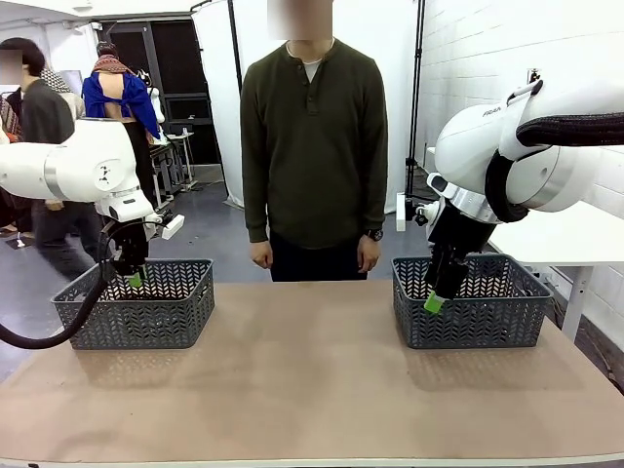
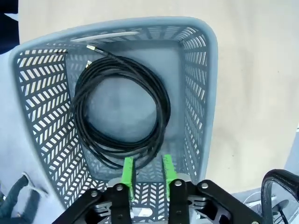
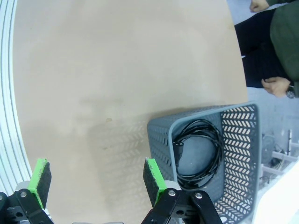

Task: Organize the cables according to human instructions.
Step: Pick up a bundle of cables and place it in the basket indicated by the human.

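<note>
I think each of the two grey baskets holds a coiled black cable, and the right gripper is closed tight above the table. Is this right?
Not quite: the right gripper is wide open, as the right wrist view shows. The rest holds: the left basket holds a coiled black cable, and the right basket holds another cable.

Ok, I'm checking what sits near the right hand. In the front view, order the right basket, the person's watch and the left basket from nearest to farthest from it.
1. Right basket: the right hand hangs at its near left corner.
2. Person's watch: up and to the left, across the table.
3. Left basket: far left, under the left hand.
</note>
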`<state>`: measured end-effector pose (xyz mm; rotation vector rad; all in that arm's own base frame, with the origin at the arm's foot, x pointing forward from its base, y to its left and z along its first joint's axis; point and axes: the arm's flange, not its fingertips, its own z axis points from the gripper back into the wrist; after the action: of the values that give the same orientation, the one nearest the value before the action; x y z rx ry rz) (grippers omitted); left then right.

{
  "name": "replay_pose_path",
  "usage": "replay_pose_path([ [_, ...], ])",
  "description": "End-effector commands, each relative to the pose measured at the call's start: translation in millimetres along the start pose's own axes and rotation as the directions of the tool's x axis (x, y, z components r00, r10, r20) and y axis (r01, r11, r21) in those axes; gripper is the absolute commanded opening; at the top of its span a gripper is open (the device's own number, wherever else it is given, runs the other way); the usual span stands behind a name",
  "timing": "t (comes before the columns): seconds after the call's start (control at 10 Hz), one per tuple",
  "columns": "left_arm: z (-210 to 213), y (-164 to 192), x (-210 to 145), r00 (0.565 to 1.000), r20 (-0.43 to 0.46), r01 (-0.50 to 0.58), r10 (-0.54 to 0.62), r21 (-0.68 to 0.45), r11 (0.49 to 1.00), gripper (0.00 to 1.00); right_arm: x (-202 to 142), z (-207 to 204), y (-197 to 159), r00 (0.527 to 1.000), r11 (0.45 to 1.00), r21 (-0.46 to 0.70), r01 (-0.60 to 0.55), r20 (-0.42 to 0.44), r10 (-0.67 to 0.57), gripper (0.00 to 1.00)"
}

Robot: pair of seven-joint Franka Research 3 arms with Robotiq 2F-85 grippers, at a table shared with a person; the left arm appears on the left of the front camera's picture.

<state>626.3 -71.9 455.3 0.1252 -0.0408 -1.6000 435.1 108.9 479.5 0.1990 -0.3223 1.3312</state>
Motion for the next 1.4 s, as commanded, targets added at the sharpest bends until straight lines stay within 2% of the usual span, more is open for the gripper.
replay_pose_path([
  [0.0,5,3,-5,1.000,-0.018,0.009,-0.009,-0.009,1.000,0.77,2,-1,-2,1.000,1.000,-0.008,0.010,-0.008,-0.010,1.00],
  [0.1,9,4,-5,1.000,-0.023,0.010,-0.010,-0.007,1.000,0.96,2,-1,-2,1.000,1.000,-0.008,0.010,-0.008,-0.010,1.00],
  [0.2,16,4,-4,0.999,-0.029,0.018,-0.018,-0.002,1.000,1.00,2,-1,-2,1.000,1.000,-0.008,0.010,-0.008,-0.010,1.00],
  [0.8,49,3,-1,1.000,-0.006,0.000,0.000,0.011,1.000,1.00,2,-1,-2,1.000,1.000,-0.008,0.010,-0.008,-0.010,1.00],
  [0.9,52,3,0,0.999,0.021,-0.046,0.046,0.000,0.999,1.00,2,-1,-2,1.000,1.000,-0.008,0.010,-0.008,-0.010,1.00],
  [1.0,52,1,2,0.993,0.066,-0.095,0.099,-0.061,0.994,1.00,2,-1,-2,1.000,1.000,-0.008,0.010,-0.008,-0.010,1.00],
  [1.1,48,4,0,1.000,-0.005,-0.008,0.008,0.017,1.000,1.00,2,-1,-2,1.000,1.000,-0.008,0.010,-0.008,-0.010,1.00],
  [1.3,48,4,0,1.000,-0.005,-0.008,0.008,0.017,1.000,1.00,2,-1,-2,1.000,1.000,-0.008,0.010,-0.008,-0.010,1.00],
])
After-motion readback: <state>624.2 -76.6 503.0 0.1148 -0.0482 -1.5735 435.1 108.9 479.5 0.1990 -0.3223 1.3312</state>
